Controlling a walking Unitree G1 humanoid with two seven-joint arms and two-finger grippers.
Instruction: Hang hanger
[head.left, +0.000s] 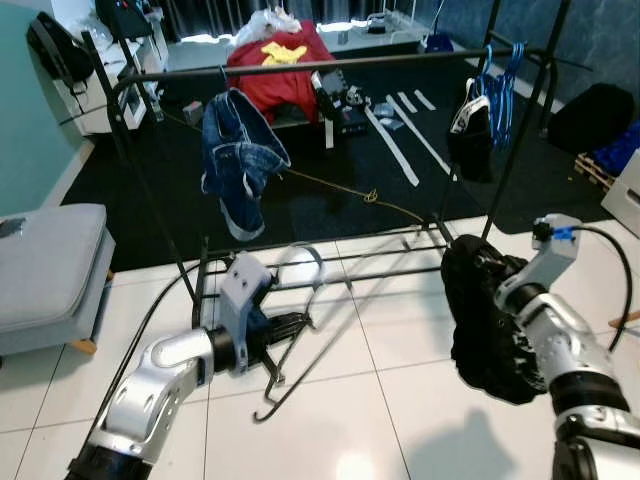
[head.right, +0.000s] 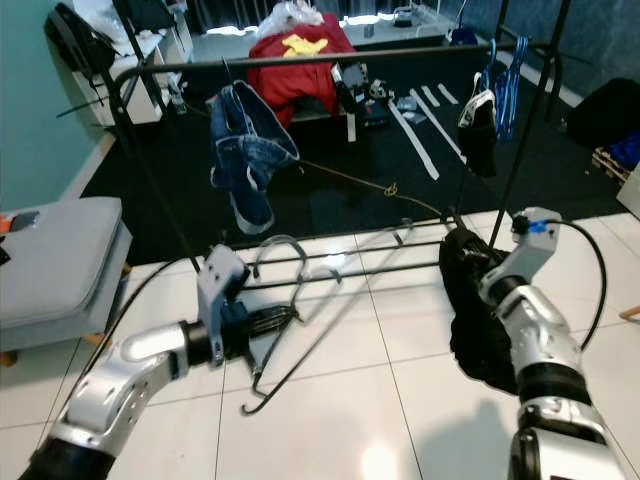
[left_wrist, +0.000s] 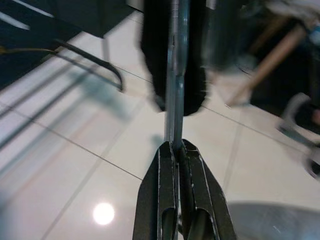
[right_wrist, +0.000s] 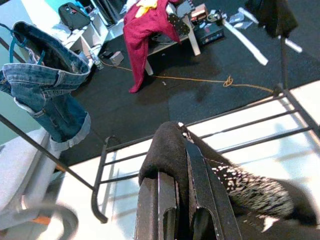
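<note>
A thin metal hanger (head.left: 283, 345) hangs low over the white tiles, its hook (head.left: 303, 256) up near the rack's bottom bars. My left gripper (head.left: 293, 325) is shut on its wire (left_wrist: 172, 100). My right gripper (right_wrist: 182, 145) is shut on a black garment (head.left: 485, 325), which droops at the right, beside the rack's right leg. The black clothes rack's top rail (head.left: 330, 64) crosses in front of me. On it hang blue jeans (head.left: 238, 150) at the left, and a dark garment (head.left: 470, 130) with blue hangers (head.left: 505, 85) at the right.
A grey cushioned bench (head.left: 50, 265) stands at my left. Behind the rack lies dark carpet with a red garment on a stand (head.left: 285, 75), white slats (head.left: 395, 145), an orange cord (head.left: 370, 195) and a black bag (head.left: 598, 115).
</note>
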